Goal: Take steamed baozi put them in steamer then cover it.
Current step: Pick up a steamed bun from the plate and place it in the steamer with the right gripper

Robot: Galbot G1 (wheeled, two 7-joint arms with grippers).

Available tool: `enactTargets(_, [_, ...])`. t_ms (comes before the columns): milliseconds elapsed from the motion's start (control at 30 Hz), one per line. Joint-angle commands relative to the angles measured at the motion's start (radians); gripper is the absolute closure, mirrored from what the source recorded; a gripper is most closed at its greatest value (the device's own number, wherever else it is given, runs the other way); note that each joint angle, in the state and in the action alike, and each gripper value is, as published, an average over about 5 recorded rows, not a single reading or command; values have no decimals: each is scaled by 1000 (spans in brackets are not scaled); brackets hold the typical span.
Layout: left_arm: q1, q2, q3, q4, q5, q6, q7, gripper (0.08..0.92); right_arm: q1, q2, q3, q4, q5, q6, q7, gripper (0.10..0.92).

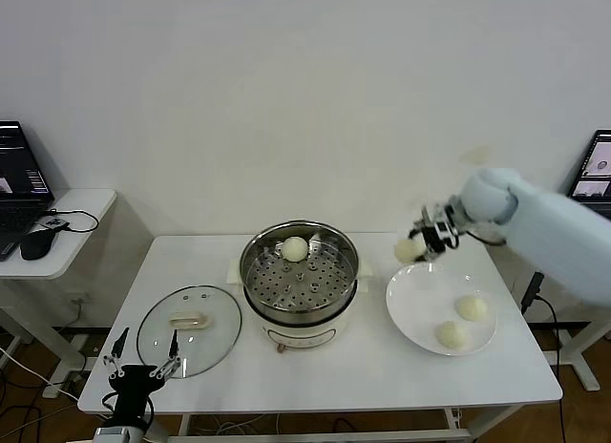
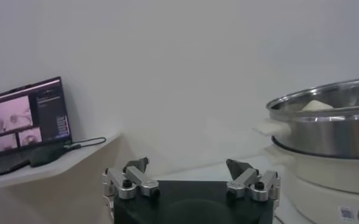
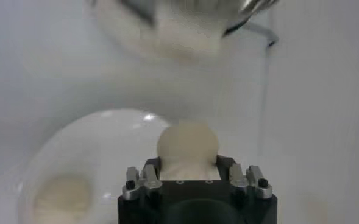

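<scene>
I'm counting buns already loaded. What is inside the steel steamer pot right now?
One cream-white dough bun sits on the perforated tray at the far side of the round stainless-steel steamer pot; the rest of the tray shows bare. Whatever lies beneath the tray is hidden.

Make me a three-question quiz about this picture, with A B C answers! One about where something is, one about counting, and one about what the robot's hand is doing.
1. Where is the glass cover?
A. On the steamer
B. On the table, on the robot's left of the steamer
C. On the plate

2. How many baozi lie on the white plate?
A. Two
B. Four
C. None

3. What is the right gripper doing?
A. Hanging open with nothing in it
B. Lifting the cover
C. Holding a baozi

Answers:
1. B: the cover lies flat on the table beside the steamer, which is uncovered.
2. A: two buns rest on the plate; one more sits in the steamer.
3. C: the held baozi sits between its fingers, above the plate's edge.
</scene>
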Motion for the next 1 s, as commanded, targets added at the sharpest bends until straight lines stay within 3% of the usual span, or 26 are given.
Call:
enactTargets(33, [-1, 2, -4, 2, 0, 0, 1, 177, 207, 188, -153, 45, 247, -131, 74, 435])
enactTargets(500, [3, -9, -24, 4, -5, -6, 3, 177, 49, 541, -171, -170, 283, -259, 177, 431])
enactTargets(1000, [-2, -11, -29, 11, -7, -9, 1, 177, -65, 636, -164, -292, 219, -304, 188, 431])
